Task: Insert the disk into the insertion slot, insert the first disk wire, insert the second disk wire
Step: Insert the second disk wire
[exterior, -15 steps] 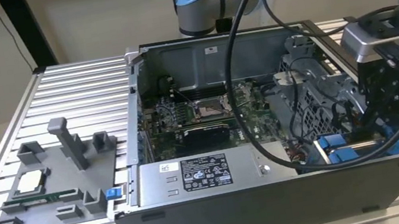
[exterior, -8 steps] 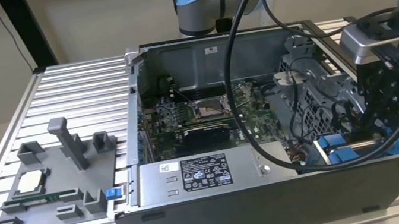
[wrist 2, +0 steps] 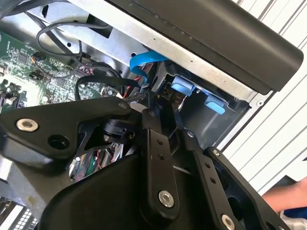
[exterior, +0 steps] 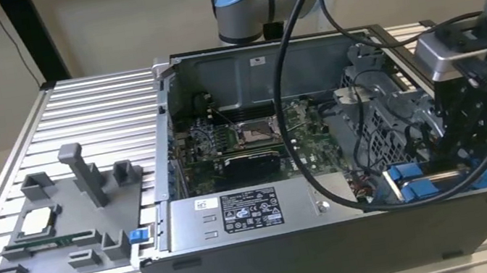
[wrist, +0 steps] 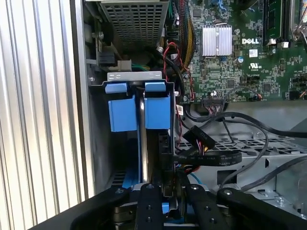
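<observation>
My hand (wrist: 165,191) is down inside the open computer case (exterior: 338,239), at the insertion slot (wrist: 139,84), its fingers (wrist: 148,206) open at the rear edge of the disk (wrist: 152,143) where a black wire connector (wrist: 196,139) sits just beside it. The disk stands on edge in the slot, between the blue clips (wrist: 136,112). Beside the slot lies the green motherboard (wrist: 235,57). The case rests on the ribbed desk (exterior: 74,119), with a grey fixture (exterior: 61,224) near it.

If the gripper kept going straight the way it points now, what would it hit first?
Probably the disk standing edge-on in the insertion slot; the gripper sits right at its near edge, though depth is unclear.
</observation>
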Robot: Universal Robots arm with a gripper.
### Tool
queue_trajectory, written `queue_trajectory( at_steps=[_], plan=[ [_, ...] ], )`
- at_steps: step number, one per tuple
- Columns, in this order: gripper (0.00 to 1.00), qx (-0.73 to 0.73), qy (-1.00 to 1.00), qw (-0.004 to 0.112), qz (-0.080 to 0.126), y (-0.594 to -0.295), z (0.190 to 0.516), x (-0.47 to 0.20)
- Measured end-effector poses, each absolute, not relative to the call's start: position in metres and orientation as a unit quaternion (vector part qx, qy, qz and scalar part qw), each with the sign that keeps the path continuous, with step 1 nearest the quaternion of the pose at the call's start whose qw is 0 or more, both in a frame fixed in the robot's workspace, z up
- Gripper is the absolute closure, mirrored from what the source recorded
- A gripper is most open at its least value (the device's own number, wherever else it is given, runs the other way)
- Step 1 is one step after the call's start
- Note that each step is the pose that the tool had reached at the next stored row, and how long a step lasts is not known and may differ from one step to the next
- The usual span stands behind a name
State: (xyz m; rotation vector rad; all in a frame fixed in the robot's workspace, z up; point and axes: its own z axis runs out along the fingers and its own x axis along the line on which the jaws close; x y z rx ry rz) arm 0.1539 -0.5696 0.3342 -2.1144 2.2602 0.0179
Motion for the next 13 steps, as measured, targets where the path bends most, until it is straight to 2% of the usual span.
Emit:
queue_trajectory(
  at_steps=[13],
  plan=[
    [0.00, -0.683, 0.730, 0.023, 0.007, -0.570, 0.358, 0.154]
  ],
)
